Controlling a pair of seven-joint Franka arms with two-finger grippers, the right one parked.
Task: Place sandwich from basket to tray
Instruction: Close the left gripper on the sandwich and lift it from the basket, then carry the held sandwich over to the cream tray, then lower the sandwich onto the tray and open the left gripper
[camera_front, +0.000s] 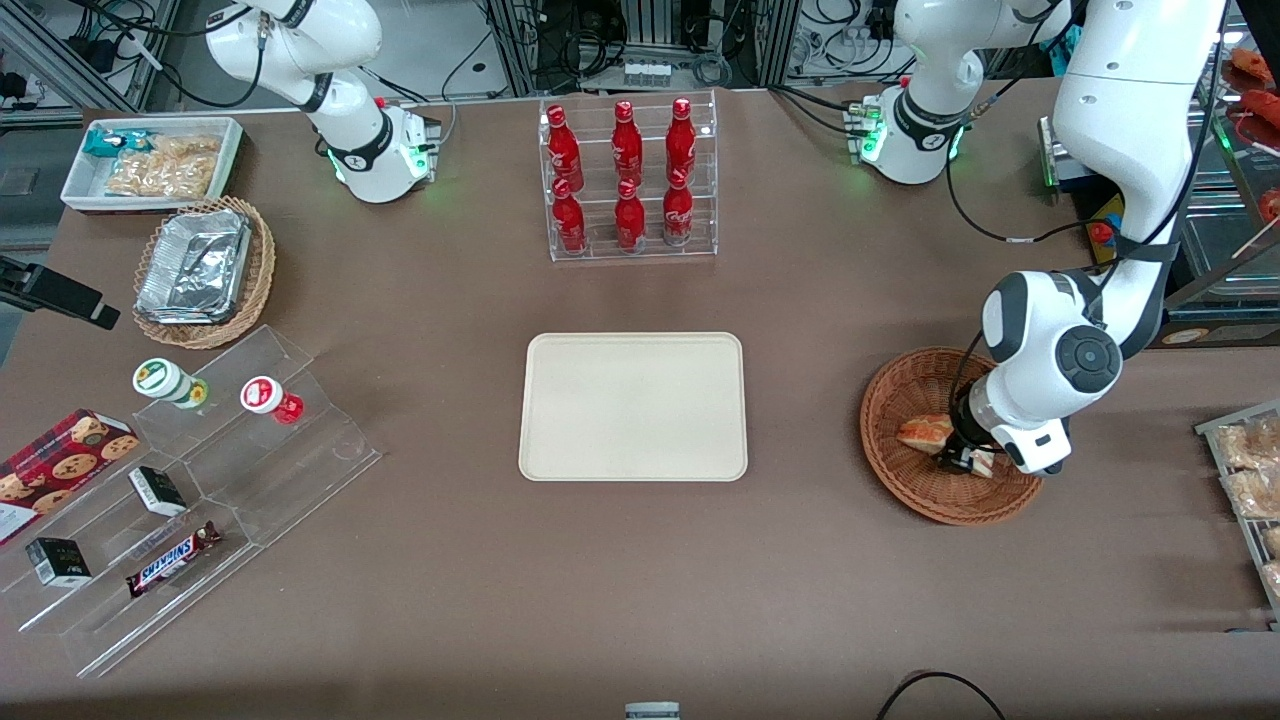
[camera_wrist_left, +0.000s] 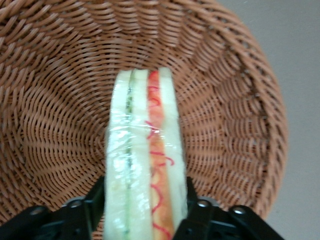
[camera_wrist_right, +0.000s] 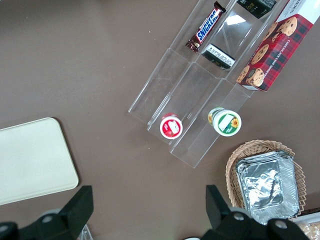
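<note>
The wrapped sandwich (camera_front: 925, 433) lies in the reddish-brown wicker basket (camera_front: 900, 385), toward the working arm's end of the table. My left gripper (camera_front: 965, 458) reaches down into the basket over the sandwich's middle. In the left wrist view the sandwich (camera_wrist_left: 145, 150) stands on edge, its green and red filling layers showing, on the woven basket floor (camera_wrist_left: 55, 110). My gripper (camera_wrist_left: 144, 195) is shut on it, a black finger (camera_wrist_left: 95, 202) pressed against each bread face. The beige tray (camera_front: 633, 405) sits bare at the table's middle and also shows in the right wrist view (camera_wrist_right: 30, 160).
A clear rack of red bottles (camera_front: 628, 180) stands farther from the camera than the tray. Toward the parked arm's end are a stepped acrylic stand with snacks (camera_front: 190, 480), a tan basket with foil trays (camera_front: 200, 270) and a white snack bin (camera_front: 150, 160). A rack of pastries (camera_front: 1250, 470) lies beside the reddish-brown basket.
</note>
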